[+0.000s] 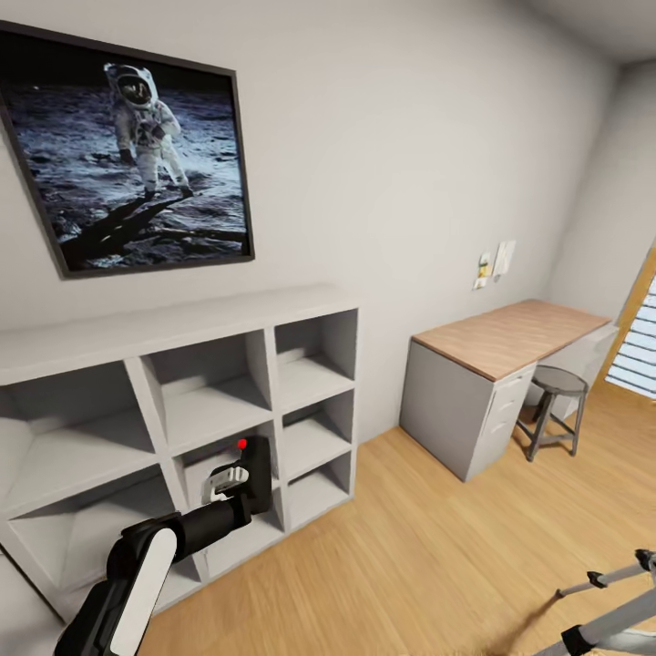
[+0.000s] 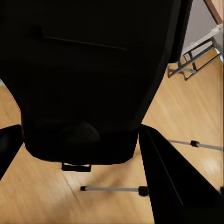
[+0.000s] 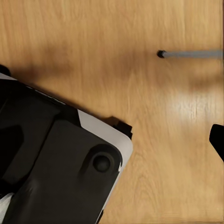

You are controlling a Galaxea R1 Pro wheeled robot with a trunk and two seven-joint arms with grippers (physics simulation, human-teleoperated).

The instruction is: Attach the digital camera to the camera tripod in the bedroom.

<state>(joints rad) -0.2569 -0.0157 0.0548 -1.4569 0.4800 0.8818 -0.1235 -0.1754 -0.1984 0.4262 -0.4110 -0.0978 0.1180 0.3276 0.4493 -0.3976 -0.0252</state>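
Gripping the digital camera (image 1: 252, 474), the left tool (image 1: 239, 481) is held up in front of the white cube shelves (image 1: 228, 401), red button on top. Tripod (image 1: 606, 606) legs are seen low right on the wood floor (image 1: 410, 547). The right tool's state can't be told.

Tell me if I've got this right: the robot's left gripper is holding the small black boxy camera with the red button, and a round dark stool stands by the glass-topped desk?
Not quite. The desk has a light brown wooden top, not glass, as the head view shows. The rest holds: the left gripper holds the small black boxy camera with the red button, and the round dark stool stands by that desk.
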